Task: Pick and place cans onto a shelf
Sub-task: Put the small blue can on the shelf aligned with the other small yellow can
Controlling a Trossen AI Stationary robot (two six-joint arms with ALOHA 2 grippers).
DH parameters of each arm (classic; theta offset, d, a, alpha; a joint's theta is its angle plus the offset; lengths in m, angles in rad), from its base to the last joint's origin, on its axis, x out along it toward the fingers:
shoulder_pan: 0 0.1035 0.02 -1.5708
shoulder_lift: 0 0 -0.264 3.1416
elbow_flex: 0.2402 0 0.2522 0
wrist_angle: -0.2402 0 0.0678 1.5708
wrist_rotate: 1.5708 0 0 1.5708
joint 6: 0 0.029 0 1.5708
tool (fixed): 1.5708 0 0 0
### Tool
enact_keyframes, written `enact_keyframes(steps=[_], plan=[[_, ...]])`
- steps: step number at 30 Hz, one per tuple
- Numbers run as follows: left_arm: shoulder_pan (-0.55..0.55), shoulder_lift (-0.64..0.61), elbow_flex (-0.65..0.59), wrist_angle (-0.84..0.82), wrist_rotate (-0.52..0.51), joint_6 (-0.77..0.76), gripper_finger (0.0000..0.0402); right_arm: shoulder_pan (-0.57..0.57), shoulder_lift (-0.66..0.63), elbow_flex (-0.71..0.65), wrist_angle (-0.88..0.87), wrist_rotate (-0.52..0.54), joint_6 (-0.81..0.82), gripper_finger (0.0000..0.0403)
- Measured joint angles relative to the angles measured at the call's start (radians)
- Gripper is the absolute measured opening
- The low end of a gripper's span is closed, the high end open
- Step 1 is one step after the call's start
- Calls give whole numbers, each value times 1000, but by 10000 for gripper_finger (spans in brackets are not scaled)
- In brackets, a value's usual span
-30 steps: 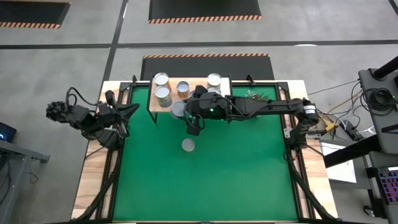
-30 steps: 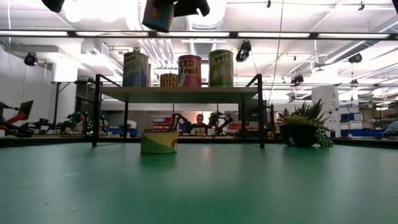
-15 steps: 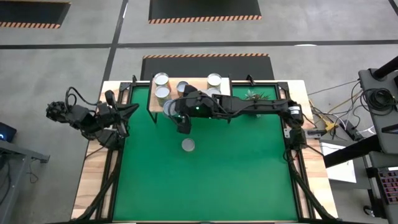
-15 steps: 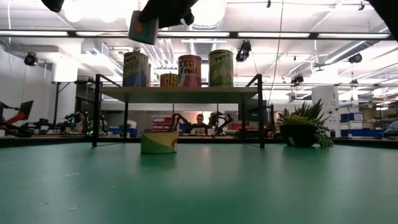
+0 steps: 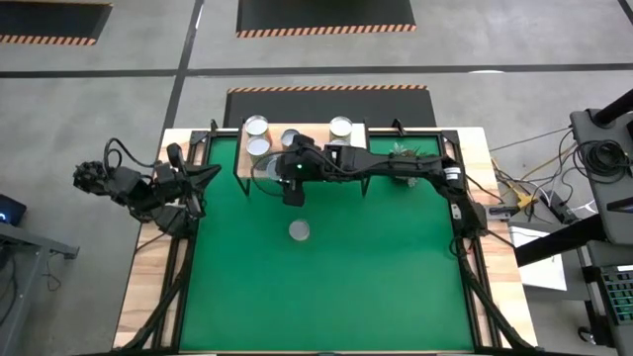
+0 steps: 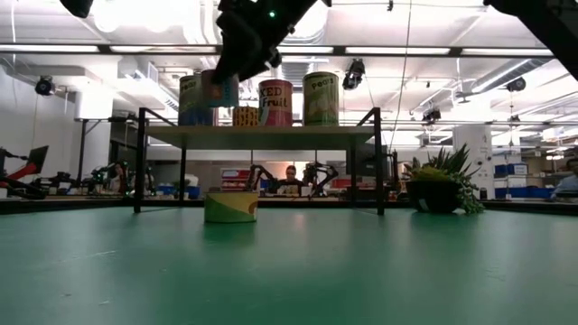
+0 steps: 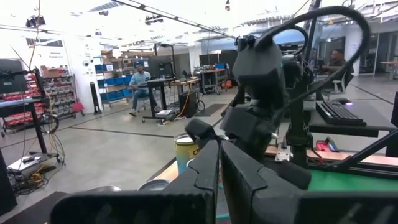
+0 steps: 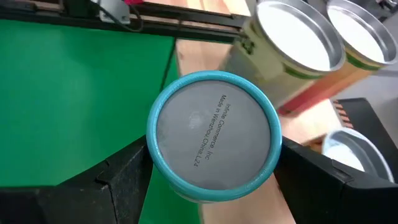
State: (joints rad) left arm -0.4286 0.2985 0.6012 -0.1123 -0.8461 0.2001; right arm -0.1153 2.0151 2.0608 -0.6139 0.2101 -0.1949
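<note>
My right gripper (image 5: pixel 280 176) is shut on a blue-labelled can (image 6: pixel 219 88), held at shelf-top height in front of the left part of the light-wood shelf (image 6: pixel 262 136). The can's grey end shows in the right wrist view (image 8: pixel 214 134). Several cans stand on the shelf (image 5: pixel 256 126) (image 5: pixel 340 127) (image 6: pixel 275 102). One yellow-green can (image 5: pixel 299 230) stands on its base on the green table, also in the low view (image 6: pixel 230 206). My left gripper (image 5: pixel 203 176) waits shut at the table's left edge, empty (image 7: pixel 219 168). My right gripper pinches the blue can's side wall (image 8: pixel 158 168) between its two fingers (image 8: pixel 121 180), one on each side, just below the grey end. The fingers come from above, slanting down and to the left. The can hangs clear of table and shelf, nearly upright, slightly tilted.
A small potted plant (image 6: pixel 438 185) stands at the table's far right, beside the shelf. The shelf's thin black legs (image 6: pixel 140 162) stand at the far edge. Open green table (image 5: pixel 326 287) lies in front of the lone can.
My right gripper has carried the blue can toward the table's left edge and then down, from high above the shelf to about the height of the cans standing on it, near the shelf's left part. It has stayed shut on the can.
</note>
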Motion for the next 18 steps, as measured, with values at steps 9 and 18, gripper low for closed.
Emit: enact_keyframes(steps=[9,18], plan=[[0,0,0,0,0,0,0,-17,-2,-3,-28,1,-3,286],[0,0,0,0,0,0,0,-20,-2,-5,-28,0,-16,292]])
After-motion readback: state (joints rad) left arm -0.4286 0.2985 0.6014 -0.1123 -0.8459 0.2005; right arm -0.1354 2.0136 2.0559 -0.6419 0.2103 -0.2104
